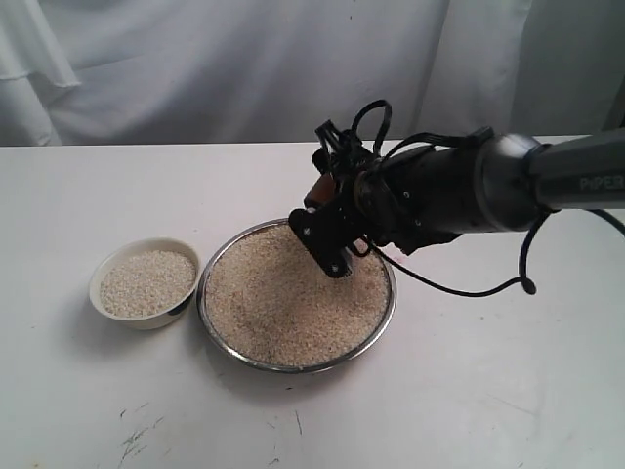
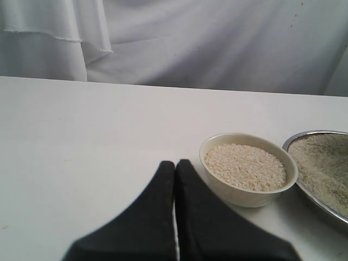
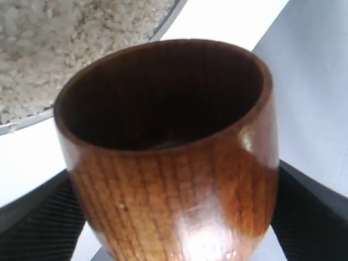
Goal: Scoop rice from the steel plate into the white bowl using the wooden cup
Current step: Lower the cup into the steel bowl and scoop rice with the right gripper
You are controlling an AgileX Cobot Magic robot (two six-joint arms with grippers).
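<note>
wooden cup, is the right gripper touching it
Touching. The right wrist view shows the wooden cup squeezed between the fingers of the right gripper.

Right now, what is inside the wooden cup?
The wooden cup shows only dark, bare wood inside and looks empty. Its near wall hides the very bottom, so that part cannot be checked.

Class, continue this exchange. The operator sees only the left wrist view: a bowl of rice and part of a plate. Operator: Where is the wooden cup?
Observer: The right pincer grips the wooden cup by its sides.
Operator: Any rice in it?
Observer: None shows inside; it looks dark and empty.
Operator: Where does it hang?
Observer: Over the back of the plate in the exterior view, above the rice.
</note>
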